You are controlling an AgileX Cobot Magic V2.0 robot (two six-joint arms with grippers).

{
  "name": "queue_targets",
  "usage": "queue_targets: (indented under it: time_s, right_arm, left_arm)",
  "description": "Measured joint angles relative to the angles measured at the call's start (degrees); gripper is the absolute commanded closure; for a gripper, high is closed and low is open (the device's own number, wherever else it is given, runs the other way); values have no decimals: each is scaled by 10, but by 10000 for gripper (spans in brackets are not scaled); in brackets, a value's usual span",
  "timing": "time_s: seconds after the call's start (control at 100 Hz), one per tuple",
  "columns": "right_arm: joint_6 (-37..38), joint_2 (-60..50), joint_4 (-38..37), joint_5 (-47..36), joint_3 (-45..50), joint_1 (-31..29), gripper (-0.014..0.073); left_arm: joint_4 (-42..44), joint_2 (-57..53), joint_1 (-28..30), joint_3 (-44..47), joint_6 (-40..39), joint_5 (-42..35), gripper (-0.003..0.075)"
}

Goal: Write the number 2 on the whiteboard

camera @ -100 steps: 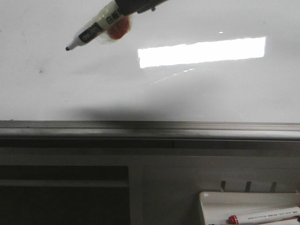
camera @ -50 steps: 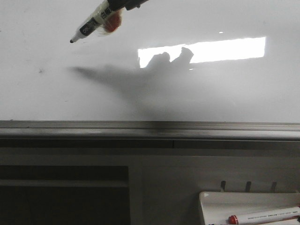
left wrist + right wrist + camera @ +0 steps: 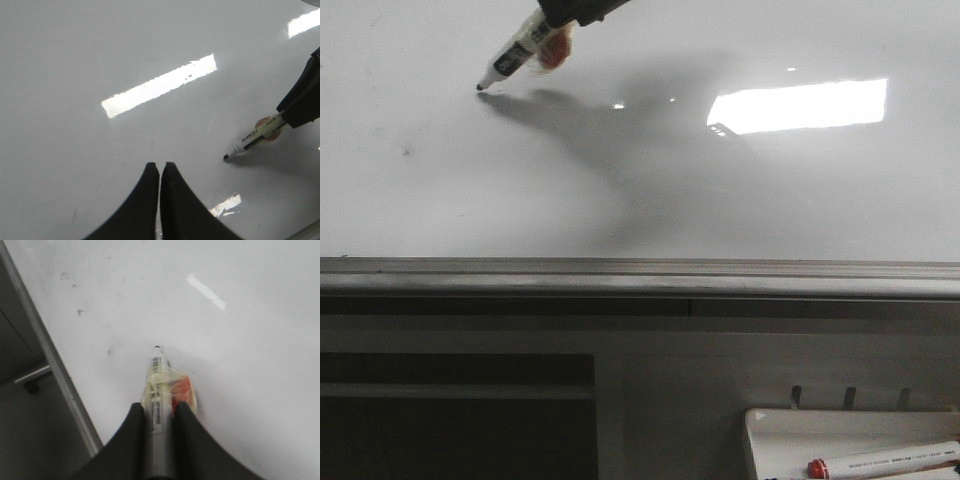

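Observation:
The whiteboard [image 3: 740, 200] fills the front view above its grey edge rail [image 3: 640, 275]. No drawn number 2 shows on it; only small dark specks. My right gripper [image 3: 159, 407] is shut on a black-tipped marker [image 3: 157, 375] with yellowish tape and a red blob on its barrel. In the front view the marker [image 3: 520, 55] points down-left, and its tip meets its own shadow on the board. My left gripper [image 3: 160, 166] is shut and empty over the board, apart from the marker [image 3: 255, 141].
A small white tray [image 3: 790, 430] hangs below the rail at the lower right and holds a red-capped marker [image 3: 885, 461]. A bright rectangular light reflection [image 3: 800, 105] lies on the board. The arm's shadow spreads over the board's middle.
The marker has moved up and in toward the board. Its shadow has closed up to the tip, and the arm's shadow now covers the left part of the light reflection.

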Motion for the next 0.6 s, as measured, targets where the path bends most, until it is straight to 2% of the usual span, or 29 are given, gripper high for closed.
queue_targets:
  time_s: [0.25, 0.35, 0.6]
  right_arm:
    - [1, -9, 1, 41, -22, -44, 658]
    - [15, -25, -20, 66, -22, -62, 642]
    - [66, -39, -54, 138, -9, -67, 642]
  left_arm:
    - [-4, 0, 2, 0, 0, 0, 741]
    - [-4, 0, 2, 0, 0, 0, 741]
    - [-5, 0, 2, 0, 0, 0, 741]
